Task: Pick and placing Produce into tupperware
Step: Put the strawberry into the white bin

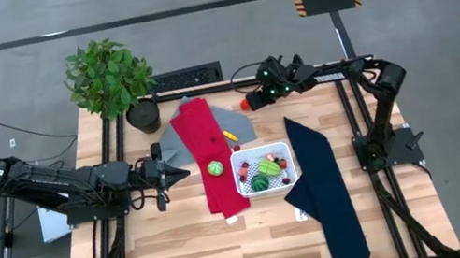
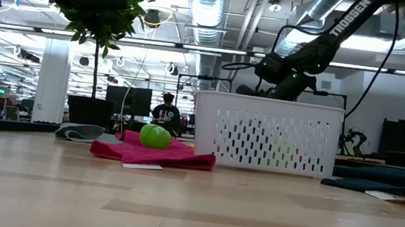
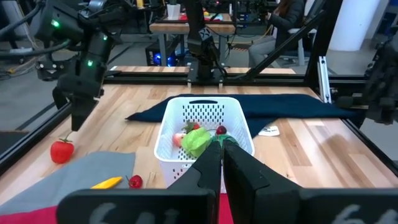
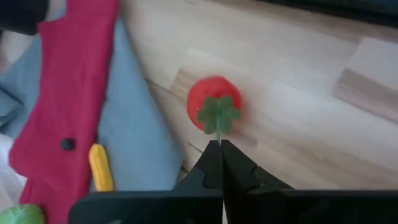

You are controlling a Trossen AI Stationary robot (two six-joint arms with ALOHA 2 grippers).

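Dark fingers of the right gripper [image 4: 220,152] press together on the green stem of a red tomato [image 4: 214,104] lying on bare wood beside a grey cloth [image 4: 134,134], the right wrist view shows. From above, the left gripper [image 1: 182,171], pressed shut and holding nothing, hangs beside the red cloth [image 1: 211,156], where a green ball [image 1: 216,167] rests just beside the white tub [image 1: 260,150] of produce. At table height, the tub's perforated wall faces the lens.
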